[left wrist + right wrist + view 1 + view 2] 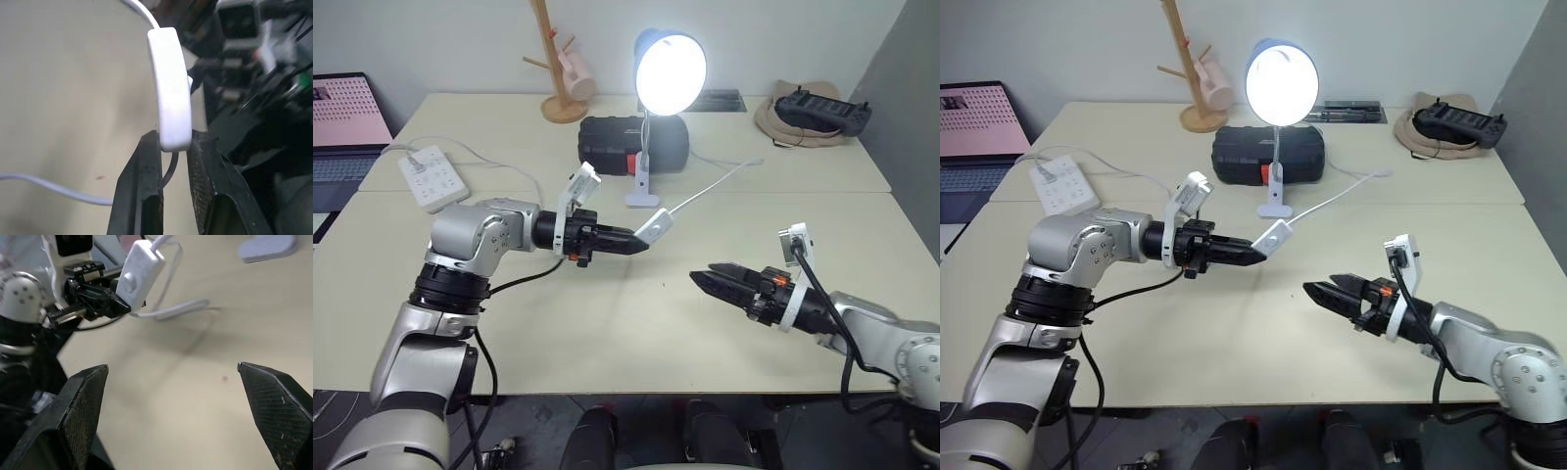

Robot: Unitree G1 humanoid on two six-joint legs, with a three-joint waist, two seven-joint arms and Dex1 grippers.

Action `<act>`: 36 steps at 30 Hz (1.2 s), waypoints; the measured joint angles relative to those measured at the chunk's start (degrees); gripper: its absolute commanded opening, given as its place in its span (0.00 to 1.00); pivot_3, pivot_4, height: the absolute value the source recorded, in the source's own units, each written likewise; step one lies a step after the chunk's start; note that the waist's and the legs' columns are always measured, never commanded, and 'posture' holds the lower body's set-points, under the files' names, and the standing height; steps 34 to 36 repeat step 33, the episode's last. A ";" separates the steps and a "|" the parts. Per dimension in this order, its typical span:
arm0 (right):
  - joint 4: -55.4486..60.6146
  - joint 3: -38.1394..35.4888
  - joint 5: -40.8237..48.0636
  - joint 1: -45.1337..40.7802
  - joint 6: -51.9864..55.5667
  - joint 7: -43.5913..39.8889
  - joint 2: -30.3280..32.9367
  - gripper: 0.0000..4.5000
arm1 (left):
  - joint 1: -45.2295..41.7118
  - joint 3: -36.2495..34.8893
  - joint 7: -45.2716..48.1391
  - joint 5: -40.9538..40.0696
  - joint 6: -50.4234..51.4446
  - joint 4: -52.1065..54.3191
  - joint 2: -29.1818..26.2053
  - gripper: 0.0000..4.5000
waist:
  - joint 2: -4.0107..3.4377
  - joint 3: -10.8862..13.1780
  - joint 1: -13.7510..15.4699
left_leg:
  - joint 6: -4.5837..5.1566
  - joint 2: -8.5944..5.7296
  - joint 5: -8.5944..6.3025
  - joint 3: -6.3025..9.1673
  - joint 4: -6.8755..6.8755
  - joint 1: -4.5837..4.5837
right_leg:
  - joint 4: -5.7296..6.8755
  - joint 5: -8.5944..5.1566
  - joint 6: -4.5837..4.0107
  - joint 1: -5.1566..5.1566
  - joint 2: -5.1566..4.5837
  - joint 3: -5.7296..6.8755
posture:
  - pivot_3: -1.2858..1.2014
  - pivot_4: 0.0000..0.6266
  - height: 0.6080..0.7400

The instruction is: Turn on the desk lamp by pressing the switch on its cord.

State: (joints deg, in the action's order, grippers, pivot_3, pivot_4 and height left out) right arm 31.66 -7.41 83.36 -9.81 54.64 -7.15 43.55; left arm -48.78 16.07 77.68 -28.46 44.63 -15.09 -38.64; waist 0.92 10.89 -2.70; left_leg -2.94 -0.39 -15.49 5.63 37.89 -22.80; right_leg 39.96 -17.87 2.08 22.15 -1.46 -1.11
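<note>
Lamp: lit, far table side.
Left gripper: clamped on cord switch, raised.
Right gripper: spread wide, empty, over bare tabletop.

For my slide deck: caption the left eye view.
Left gripper holds the cord's switch; desk lamp lit, right gripper open.

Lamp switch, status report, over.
Left gripper shut on switch, held above table. Right gripper open, apart. Desk lamp lit. Nothing in the way.

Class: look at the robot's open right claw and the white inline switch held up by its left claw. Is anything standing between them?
Nothing visible does. Only bare beige tabletop separates the open right claw from the small white plastic switch, which the left claw holds shut above the table.
</note>
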 measured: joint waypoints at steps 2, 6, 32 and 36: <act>2.09 1.62 -5.66 -1.18 0.24 -3.33 4.51 0.99 | 0.06 5.50 2.31 8.70 -13.32 -3.26 -0.75 0.08 | -0.01 0.00 0.20 | 0.00 0.01 0.00 -0.03 -0.02 -0.04 | -0.02 0.00 -0.01 0.04 -0.01 -0.02 | 0.52 0.24 1.00; 5.12 4.11 -15.57 -1.44 -0.29 -9.06 9.14 0.99 | -0.02 10.16 2.16 20.27 -32.97 -12.78 0.52 0.08 | 0.05 0.03 0.89 | 0.01 0.01 -0.01 0.05 0.04 -0.15 | -0.07 0.00 -0.01 0.05 -0.01 0.04 | 0.52 0.24 1.00; 1.94 0.02 -31.55 2.04 -3.84 -28.89 14.11 1.00 | -3.69 -6.44 9.04 20.42 -31.73 -16.05 -7.04 0.99 | 0.10 0.06 0.74 | 0.01 0.06 -0.01 0.14 0.06 -0.06 | 0.00 0.00 0.00 -0.02 -0.01 0.12 | 0.52 0.24 1.00; 1.26 -0.10 -32.37 2.01 -4.32 -29.65 14.10 1.00 | -2.24 -6.98 8.82 20.20 -31.00 -14.81 -7.32 0.99 | 0.09 0.05 0.83 | 0.01 0.06 -0.01 0.14 0.07 -0.05 | 0.01 0.00 0.00 -0.04 -0.02 0.11 | 0.52 0.24 1.00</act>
